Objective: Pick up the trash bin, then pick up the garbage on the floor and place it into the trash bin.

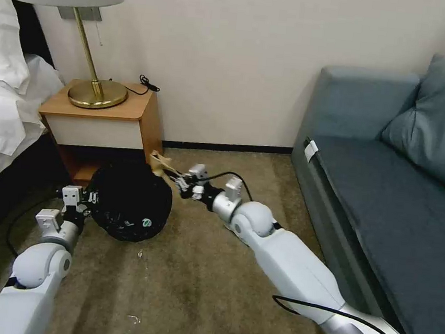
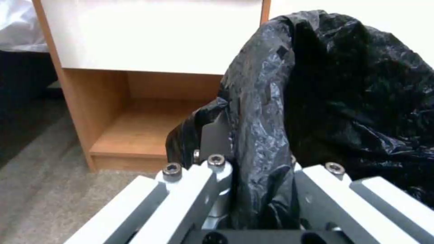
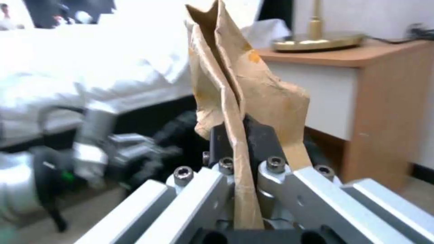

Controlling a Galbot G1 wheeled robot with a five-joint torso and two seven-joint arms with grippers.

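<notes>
Right claw (image 3: 239, 142) pinching brown wrapper (image 3: 235, 84), left claw (image 2: 253, 159) clamping bin bag (image 2: 343, 88)

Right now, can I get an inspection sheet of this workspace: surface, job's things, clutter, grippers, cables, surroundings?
Surface: brown carpet.
Job's things: trash bin with black bag liner, before the nightstand; brown paper wrapper at its rim.
Clutter: small litter bits on the carpet.
Grippers: left gripper shut on the bin's bag-covered rim; right gripper shut on the wrapper.
Cables: black cable along the right arm; cord on the nightstand.
Surroundings: brass lamp, bed, blue sofa.
</notes>
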